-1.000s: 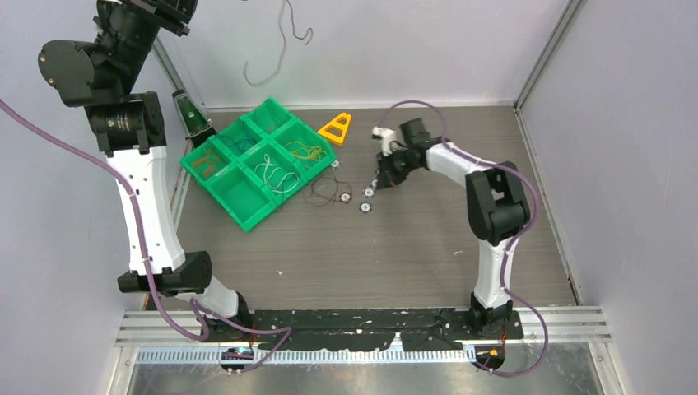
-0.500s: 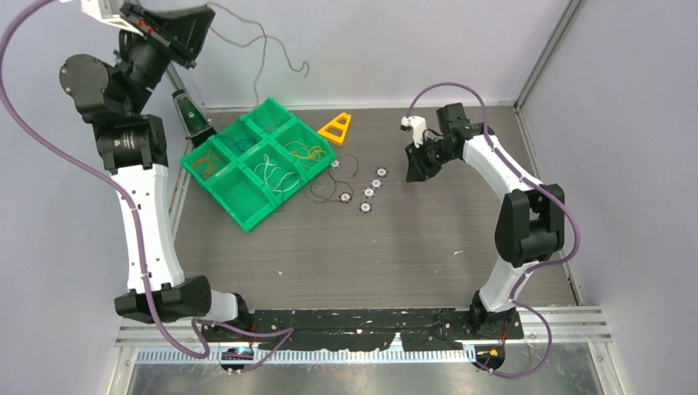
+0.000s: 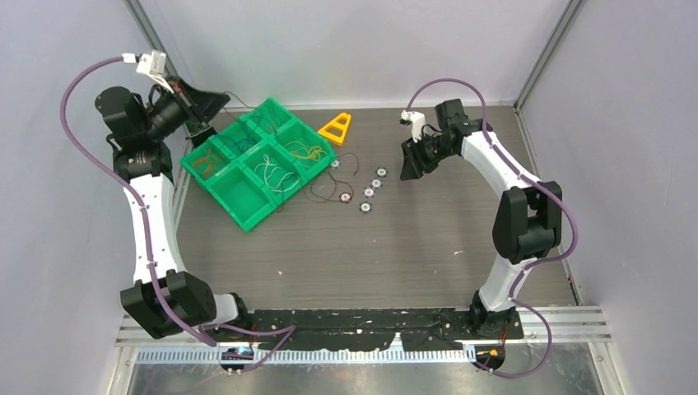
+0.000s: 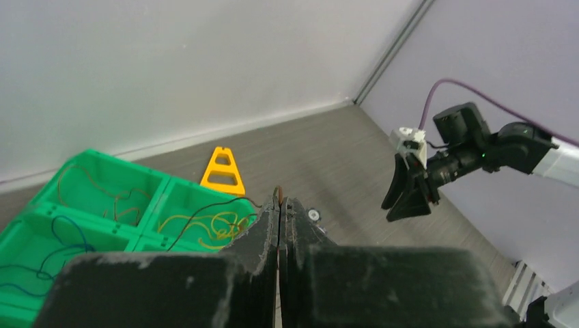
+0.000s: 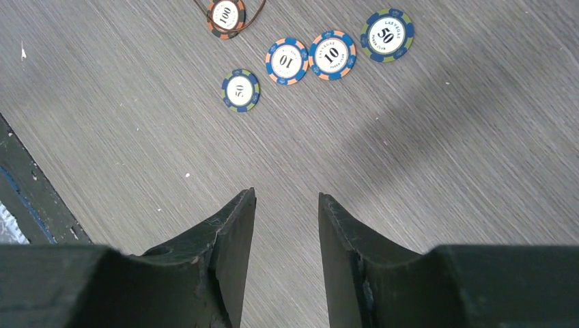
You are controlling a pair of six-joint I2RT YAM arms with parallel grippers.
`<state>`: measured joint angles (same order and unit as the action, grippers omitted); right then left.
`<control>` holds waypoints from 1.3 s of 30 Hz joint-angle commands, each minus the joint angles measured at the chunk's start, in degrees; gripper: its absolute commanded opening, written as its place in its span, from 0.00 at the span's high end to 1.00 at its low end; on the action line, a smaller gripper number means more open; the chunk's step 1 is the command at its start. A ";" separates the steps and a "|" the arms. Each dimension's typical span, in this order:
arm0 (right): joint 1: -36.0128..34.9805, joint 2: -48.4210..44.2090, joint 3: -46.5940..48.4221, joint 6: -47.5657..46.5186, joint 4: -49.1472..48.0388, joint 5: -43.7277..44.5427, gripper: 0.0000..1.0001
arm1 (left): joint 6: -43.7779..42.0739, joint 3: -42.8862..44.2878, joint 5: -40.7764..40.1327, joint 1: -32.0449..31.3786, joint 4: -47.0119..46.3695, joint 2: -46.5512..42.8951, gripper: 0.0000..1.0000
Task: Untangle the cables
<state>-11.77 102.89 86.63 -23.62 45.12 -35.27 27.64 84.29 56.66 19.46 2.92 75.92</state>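
Observation:
My left gripper (image 3: 222, 99) is shut on the end of a dark brown cable (image 4: 198, 215), high above the far left corner of the green tray (image 3: 247, 216). In the left wrist view the tips (image 4: 280, 196) pinch the cable end, and the cable trails down over the tray. The tray's compartments hold a brown cable (image 3: 209, 160), a blue one (image 3: 242, 142), a yellow one (image 3: 306, 151) and a white one (image 3: 276, 174). A dark cable (image 3: 327, 188) loops on the table beside the tray. My right gripper (image 3: 409, 169) is open and empty above bare table (image 5: 287, 205).
Several poker chips (image 3: 369, 193) lie between the tray and my right gripper; they also show in the right wrist view (image 5: 287, 61). An orange triangle block (image 3: 336, 127) stands behind the tray. Walls close in on the left, back and right.
My left arm has come down from high against the back wall, bringing the held cable to the tray's far corner. My right gripper has pulled back to the right, away from the chips.

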 commanded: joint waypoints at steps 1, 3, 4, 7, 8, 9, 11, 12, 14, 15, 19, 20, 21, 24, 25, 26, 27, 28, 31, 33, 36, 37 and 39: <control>-0.09 0.28 2.99 0.55 0.68 -1.28 0.55 | -8.67 -3.69 3.96 2.46 1.84 -2.10 1.00; -0.11 0.21 2.97 0.29 1.01 -1.03 0.55 | -10.66 -5.39 3.93 3.84 2.35 -2.06 1.00; -0.10 0.16 2.83 0.16 1.19 -0.94 0.55 | -11.19 -6.02 4.24 4.57 2.16 -1.82 1.00; -0.10 0.23 2.62 0.02 1.59 -0.78 0.55 | -11.44 -6.32 6.26 6.01 2.49 -1.25 1.00; -0.10 0.22 2.52 -0.15 1.80 -0.77 0.55 | -11.32 -6.14 6.90 6.29 2.64 -1.14 1.00; -0.10 0.29 2.51 -0.17 1.85 -0.62 0.55 | -11.34 -5.83 7.53 6.47 3.01 -1.20 1.00; -0.14 0.38 2.42 -0.25 1.96 -0.55 0.55 | -11.28 -5.49 8.48 6.75 4.07 -1.68 1.00; -0.11 0.42 2.45 -0.24 1.93 -0.48 0.55 | -11.14 -5.34 8.94 6.92 4.53 -1.96 1.00; -0.09 0.51 2.55 -0.31 1.92 -0.43 0.55 | -10.18 -5.38 9.97 7.28 5.03 -3.17 1.00; -0.09 0.59 2.57 -0.30 1.96 -0.35 0.55 | -10.05 -5.44 10.44 7.34 5.58 -3.79 1.00; -0.08 0.98 2.74 -0.12 1.98 -0.46 0.55 | -10.23 -7.55 10.75 7.47 6.06 -7.06 1.00; -0.09 1.17 2.75 0.02 1.98 -0.60 0.55 | -9.94 -8.15 10.49 7.63 5.64 -7.60 1.00; -0.05 1.34 2.75 0.18 1.98 -0.69 0.55 | -8.96 -8.78 10.32 7.87 4.39 -7.98 1.00; -0.09 1.99 3.01 0.57 2.13 -0.81 0.55 | -4.20 -8.79 10.49 8.38 0.41 -8.08 1.00; -0.05 2.11 3.13 0.59 2.22 -0.74 0.55 | -3.83 -8.34 10.50 8.40 0.51 -8.06 1.00; -0.03 2.13 3.07 0.63 2.28 -0.81 0.55 | -4.01 -8.15 10.35 8.44 0.89 -8.11 1.00; -0.08 2.13 3.05 0.62 2.26 -0.83 0.55 | -4.52 -8.19 10.34 8.55 1.21 -8.21 1.00; -0.09 2.07 3.04 0.65 2.25 -0.87 0.55 | -5.39 -8.32 10.27 8.69 1.85 -8.24 1.00; -0.08 2.03 2.82 0.71 2.21 -1.02 0.55 | -6.48 -9.09 9.06 9.49 3.46 -8.02 1.00; -0.14 1.95 2.70 0.68 2.22 -1.01 0.55 | -8.03 -10.01 7.47 9.86 3.91 -7.89 1.00; -0.10 1.83 2.52 0.72 2.29 -1.08 0.55 | -15.32 -10.56 4.51 9.89 8.19 -6.77 1.00; -0.14 1.85 2.50 0.64 2.37 -1.06 0.55 | -18.62 -10.26 3.77 10.08 10.72 -5.93 1.00; -0.10 1.83 2.58 0.44 2.66 -0.85 0.55 | -25.50 -9.41 1.77 10.57 15.81 -4.21 1.00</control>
<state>-11.77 105.43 87.33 -23.40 47.33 -35.27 14.96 74.22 62.92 28.99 9.93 69.06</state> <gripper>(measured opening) 0.451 0.008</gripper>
